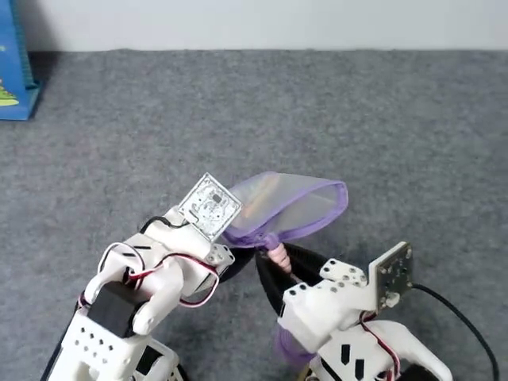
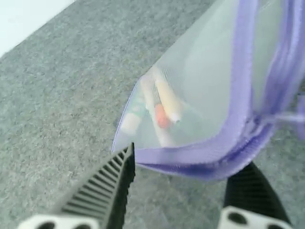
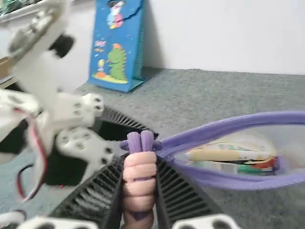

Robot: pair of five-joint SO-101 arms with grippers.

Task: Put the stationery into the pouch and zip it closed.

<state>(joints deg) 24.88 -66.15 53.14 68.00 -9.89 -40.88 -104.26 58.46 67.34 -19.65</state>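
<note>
**Zip pull pinched, mouth of pouch gaping**

My left gripper: fingers spread wide, pinching nothing that I can see; they straddle the seamed end of the translucent purple mesh pouch. The pouch hangs above the table from the pull in my right gripper, its far end bulging. The stationery, pale sticks with a red and a green bit among them, is inside it. My right gripper: clamped tight on the pink ribbed rubber zip pull with its purple loop; beyond the pull the two purple edges part, so I judge the zip not yet run.

Risks as I see them: with my left fingers slack, a tug on the pull would likely drag the whole pouch along rather than run the slider; the soft mesh could bunch and jam the teeth; the rubbery pull could slide out of my right grip; a tilted open mouth could spill the sticks.

Surface: grey short-pile carpet. Room: blue cartoon-printed paper bag standing far left against the plain white wall.
</note>
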